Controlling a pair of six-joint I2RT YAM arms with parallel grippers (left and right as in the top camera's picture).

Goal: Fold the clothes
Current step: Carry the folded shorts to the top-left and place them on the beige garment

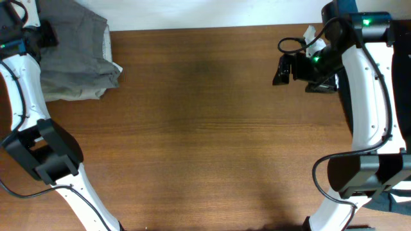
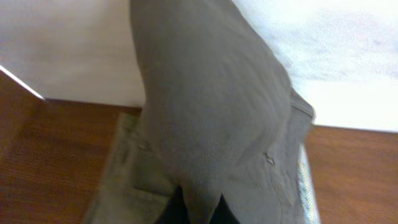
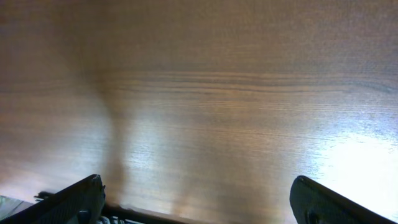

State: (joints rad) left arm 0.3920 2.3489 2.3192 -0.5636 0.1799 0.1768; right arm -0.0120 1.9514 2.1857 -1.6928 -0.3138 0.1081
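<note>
Left gripper (image 2: 198, 210) pinching clothes (image 2: 211, 112), right gripper (image 3: 202, 202) spread

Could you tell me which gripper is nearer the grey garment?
Left. The left gripper holds the grey garment up, pinching it; the right gripper hangs open over the table, far to the right.

Grey clothes (image 1: 77, 61) lie rumpled at the table's (image 1: 205, 128) far left corner; one fold is drawn up taut.

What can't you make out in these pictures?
- Overhead: grey garment cut off by top edge, so its type is unclear.
- Left wrist: left tool mostly cut off by bottom edge.
- Right wrist: right tool fingers cut off by bottom edge.
</note>
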